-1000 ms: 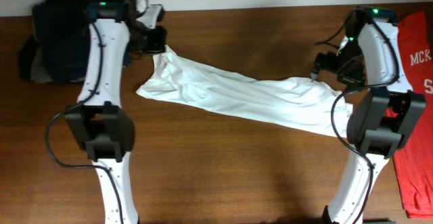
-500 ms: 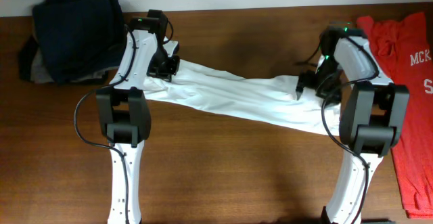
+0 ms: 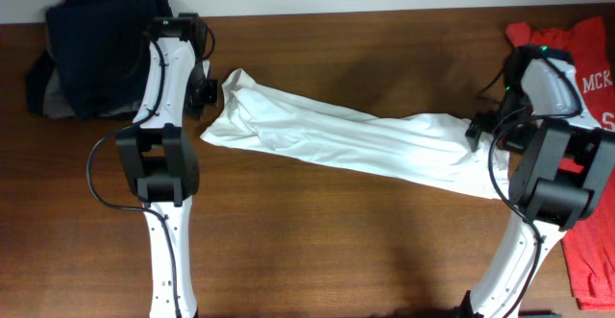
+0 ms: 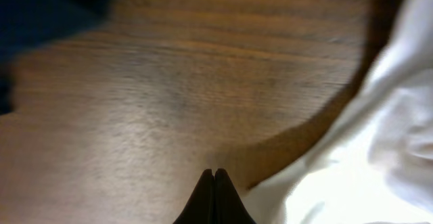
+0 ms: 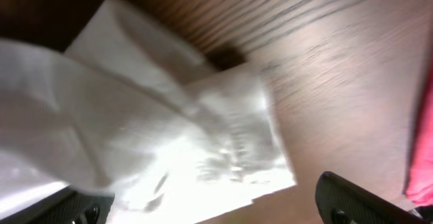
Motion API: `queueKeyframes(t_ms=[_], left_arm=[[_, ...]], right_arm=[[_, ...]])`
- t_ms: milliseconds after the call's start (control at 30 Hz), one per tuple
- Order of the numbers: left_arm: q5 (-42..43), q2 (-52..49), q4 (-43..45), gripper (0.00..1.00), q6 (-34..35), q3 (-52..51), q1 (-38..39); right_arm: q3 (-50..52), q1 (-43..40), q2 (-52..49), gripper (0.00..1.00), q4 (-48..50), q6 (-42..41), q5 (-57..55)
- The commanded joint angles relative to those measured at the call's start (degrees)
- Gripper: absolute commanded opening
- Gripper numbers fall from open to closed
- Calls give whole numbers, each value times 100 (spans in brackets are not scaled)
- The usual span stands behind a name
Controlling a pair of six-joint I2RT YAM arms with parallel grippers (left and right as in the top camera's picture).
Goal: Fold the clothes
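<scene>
The white T-shirt (image 3: 346, 142) lies bunched in a long diagonal band across the wooden table, from upper left to lower right; its print is hidden. My left gripper (image 3: 200, 95) is shut and empty beside the shirt's left end; in the left wrist view its closed fingertips (image 4: 214, 175) sit over bare wood with the white shirt (image 4: 379, 136) to the right. My right gripper (image 3: 478, 129) is open at the shirt's right end; in the right wrist view its spread fingers (image 5: 210, 214) straddle a corner of the white shirt (image 5: 169, 143) without holding it.
Dark navy folded garments (image 3: 96, 49) lie at the back left, also a dark blur in the left wrist view (image 4: 40, 14). A red T-shirt with white lettering (image 3: 586, 164) lies along the right edge. Bare table (image 3: 336, 251) spreads in front.
Both grippers have drawn outward, left arm to the left, right arm to the right. The shirt still lies slack on the table.
</scene>
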State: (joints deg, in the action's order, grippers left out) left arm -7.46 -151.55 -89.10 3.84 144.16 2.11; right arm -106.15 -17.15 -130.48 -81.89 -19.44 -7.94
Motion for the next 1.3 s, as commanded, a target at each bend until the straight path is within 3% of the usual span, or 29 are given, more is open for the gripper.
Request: queueKeyframes(t_ms=[0,67,100,133,200,233,333,400,533,667,767,833,900,933,967,1133,1200,1267], left_arm=[[-133,-26,-483,1,177,1215,74],[39,-24,-763,1,170,2245,129],[529,17,-761,13,173,2789,153],[627,17,-761,47,173,2951,153],[627,17,-763,60,173,2968,146],[627,17,-763,83,175,2968,149],[629,15,-761,99,175,2968,149],[896,15,-761,99,173,2968,149],[1165,15,-763,99,173,2968,149],[1246,15,-763,99,175,2968,149],[1246,15,-761,99,175,2968,149],[1246,15,-761,99,175,2968,149],[1246,15,-761,99,175,2968,149],[1248,15,-763,99,175,2968,153],[1248,15,-761,99,175,2968,153],[1266,15,-761,98,175,2968,153],[1266,15,-761,98,175,2968,153],[1268,15,-761,98,175,2968,153]], right_arm=[[-861,-87,-39,99,-592,-59,-219],[-1451,-138,-39,99,-1060,-59,-186],[-1668,-293,-39,99,-1283,-35,-177],[-1663,-450,-39,99,-1290,-37,-164],[-1622,-938,-39,99,-1261,129,551],[-1528,-1237,-39,99,-1224,835,1451],[-1123,-1438,-39,99,-1095,1606,1967],[-538,-1370,-39,99,-420,2498,2323],[625,-1357,-42,99,669,2544,2555],[1344,-1325,-42,99,1113,2544,2966],[1486,-1016,-42,86,1191,2509,3045],[1486,-704,-42,70,1325,2496,3038],[1486,-612,-42,42,1423,2192,2745],[1449,-634,-42,17,1390,1974,2437],[1386,-660,-39,4,1320,1834,2243],[-522,-761,-37,4,-428,345,9],[-1530,-474,-39,4,-1263,269,-7],[-1858,219,26,4,-1547,238,289]])
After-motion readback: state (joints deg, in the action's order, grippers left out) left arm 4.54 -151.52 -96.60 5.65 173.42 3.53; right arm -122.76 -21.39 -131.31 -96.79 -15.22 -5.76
